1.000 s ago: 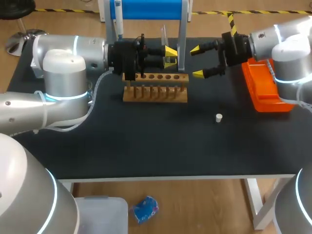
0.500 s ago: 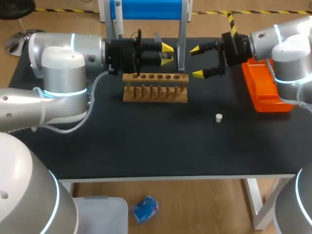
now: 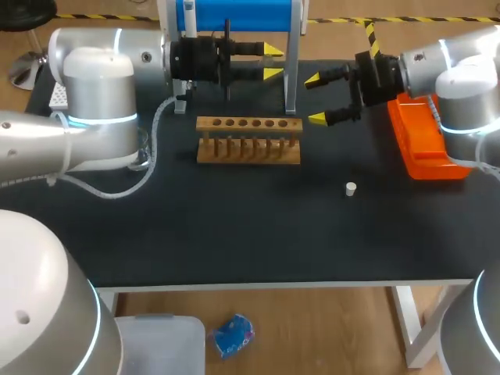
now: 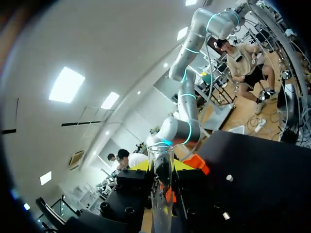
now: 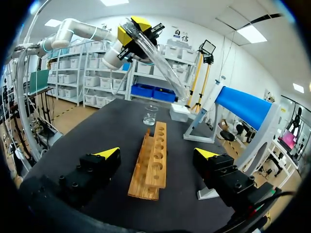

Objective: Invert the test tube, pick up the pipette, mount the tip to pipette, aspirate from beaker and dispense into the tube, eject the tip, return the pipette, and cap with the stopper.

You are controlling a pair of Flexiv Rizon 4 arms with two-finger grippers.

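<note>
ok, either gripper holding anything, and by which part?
Left gripper holds the test tube near one end, the rest sticking out past its fingers. Right gripper is open, empty.

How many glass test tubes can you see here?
1. The test tube sits clamped in the left gripper, up behind the wooden rack, whose holes look empty.

Rack [image 3: 248, 141] mid-table; stopper [image 3: 351, 188] to its front right; tray [image 3: 420, 153] further right; my left gripper [image 3: 272, 62], behind the rack, holds the test tube [image 5: 160, 62].
</note>
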